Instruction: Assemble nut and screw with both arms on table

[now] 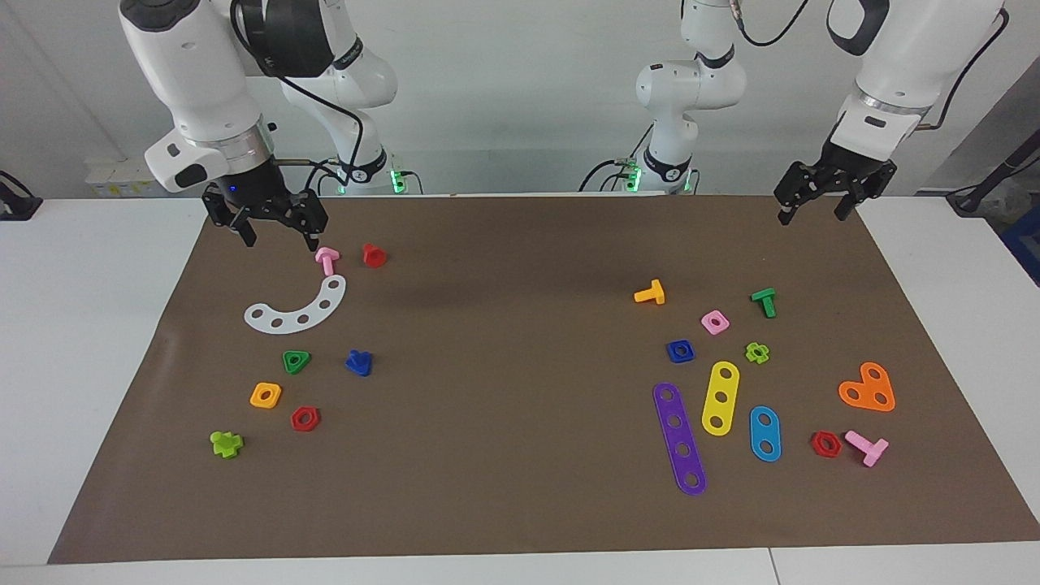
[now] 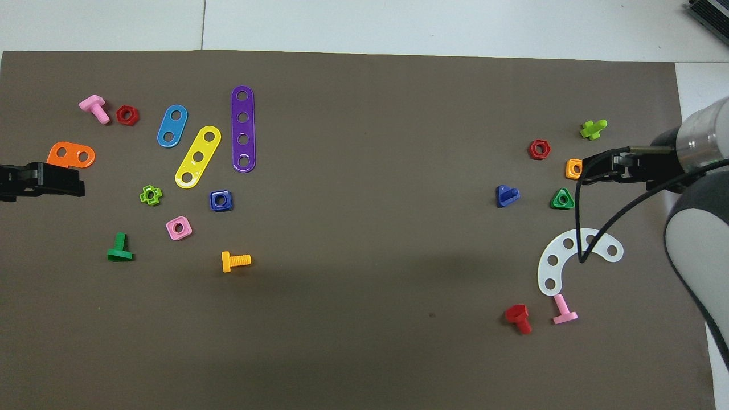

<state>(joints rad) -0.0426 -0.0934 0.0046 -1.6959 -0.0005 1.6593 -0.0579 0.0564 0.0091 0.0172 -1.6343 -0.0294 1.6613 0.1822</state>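
I have the table [image 1: 97, 341] in front of me with its brown mat [image 1: 520, 455] spread over most of the top, toy parts scattered in two clusters on it.

Both arms hang raised over the two ends of the mat. The right gripper [image 1: 274, 234] is up over the mat at the right arm's end, near the orange square nut; its fingers are spread apart and hold nothing. The left gripper [image 1: 815, 210] hovers over the mat at the left arm's end, fingers likewise parted and empty.

The purple strip [image 2: 243, 128], yellow strip [image 2: 197, 156] and light-blue strip [image 2: 172, 125] lie side by side in the cluster at the left arm's end.

The nut [image 1: 680, 350] lies flat on the mat in that same cluster, just beside the yellow strip and nearer the robots than the purple strip, with the pink square nut [image 1: 715, 322] close by.

The screw [image 1: 358, 362] lies well apart from it, in the cluster at the right arm's end, beside the green triangular nut [image 1: 296, 361] and farther from the robots than the white curved strip.
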